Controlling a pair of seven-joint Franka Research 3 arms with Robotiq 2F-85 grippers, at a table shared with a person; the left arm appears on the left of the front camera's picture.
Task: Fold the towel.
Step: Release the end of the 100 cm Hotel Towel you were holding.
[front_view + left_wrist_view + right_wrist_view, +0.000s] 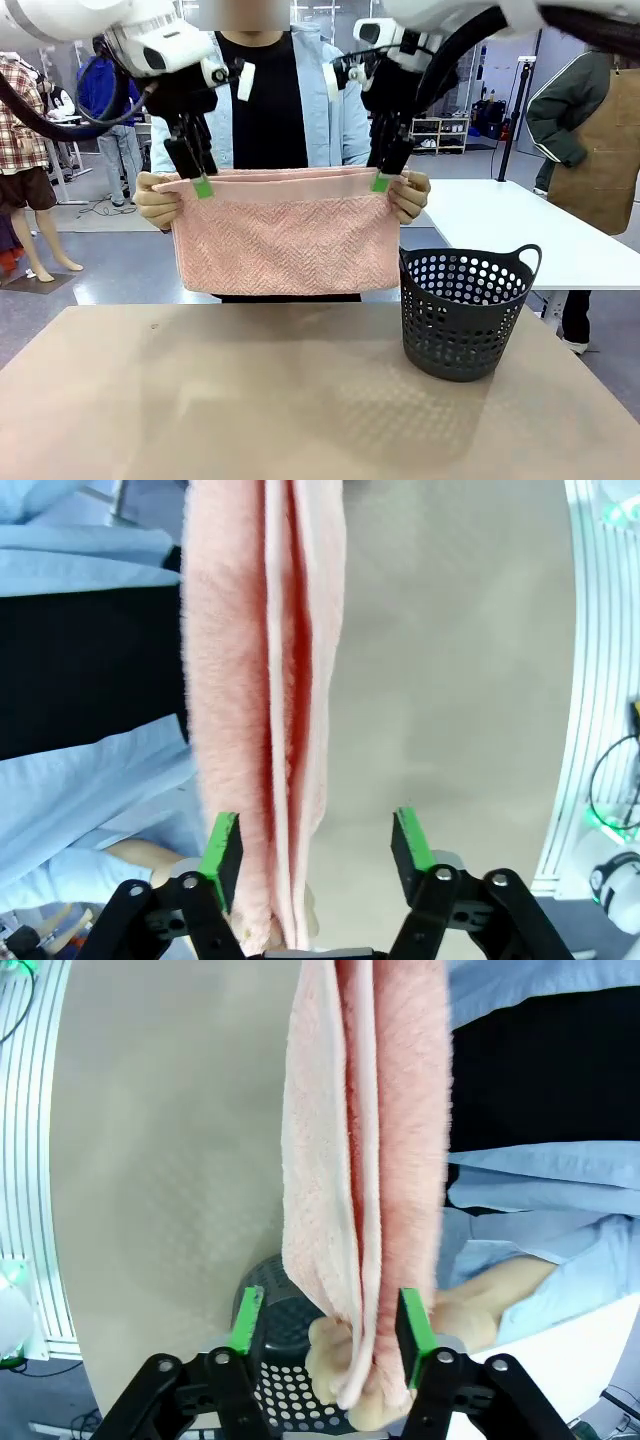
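Pink herringbone terry towel (285, 240), doubled, in person's hands (157, 200) — L gripper (316, 850) & R gripper (330, 1322) jaws apart astride top edge

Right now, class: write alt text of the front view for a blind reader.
A person across the table holds a folded pink towel up by its top corners, while the left gripper and right gripper straddle its top edge with jaws open. A dark grey basket stands on the table.
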